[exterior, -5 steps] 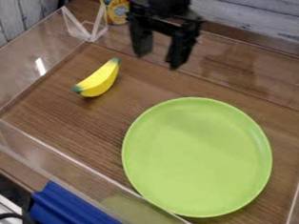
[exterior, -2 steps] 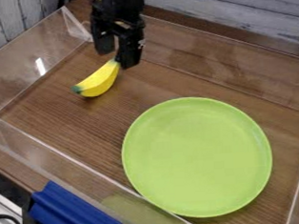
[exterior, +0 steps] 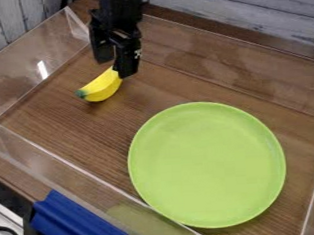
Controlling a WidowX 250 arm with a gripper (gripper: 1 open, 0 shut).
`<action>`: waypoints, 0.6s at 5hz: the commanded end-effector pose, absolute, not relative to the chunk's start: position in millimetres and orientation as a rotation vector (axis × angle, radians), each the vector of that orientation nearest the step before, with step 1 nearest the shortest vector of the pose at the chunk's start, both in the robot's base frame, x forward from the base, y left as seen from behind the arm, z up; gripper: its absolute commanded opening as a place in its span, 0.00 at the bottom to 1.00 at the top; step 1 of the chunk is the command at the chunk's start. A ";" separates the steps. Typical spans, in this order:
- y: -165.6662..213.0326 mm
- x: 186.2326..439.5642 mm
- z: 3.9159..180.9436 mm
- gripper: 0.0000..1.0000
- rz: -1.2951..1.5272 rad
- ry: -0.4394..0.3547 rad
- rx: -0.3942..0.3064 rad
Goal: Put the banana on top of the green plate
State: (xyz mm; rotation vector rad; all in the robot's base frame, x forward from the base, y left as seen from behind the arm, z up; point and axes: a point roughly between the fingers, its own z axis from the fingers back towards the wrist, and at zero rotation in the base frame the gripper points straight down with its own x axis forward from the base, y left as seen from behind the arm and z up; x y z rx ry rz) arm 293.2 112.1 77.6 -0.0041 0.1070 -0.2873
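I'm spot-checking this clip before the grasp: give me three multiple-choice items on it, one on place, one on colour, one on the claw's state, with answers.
1. Where does the banana lie?
A. On the bare wooden table, left of the green plate
B. On the green plate
C. In the claw

2. What colour is the plate?
A. Red
B. Lime green
C. White

3. How do the jaws of the claw stand?
A. Shut on the banana
B. Shut on nothing
C. Open, just above the banana's upper end

Answers: 1 A, the banana rests on wood and the plate is bare; 2 B, its whole face is lime green; 3 C, the fingers stand apart with nothing gripped between them.
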 end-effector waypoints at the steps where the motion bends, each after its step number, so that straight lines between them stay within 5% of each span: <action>1: 127.5 303.7 83.9 1.00 -0.273 0.052 0.028; 3: 139.5 306.7 63.5 1.00 -0.264 0.051 0.024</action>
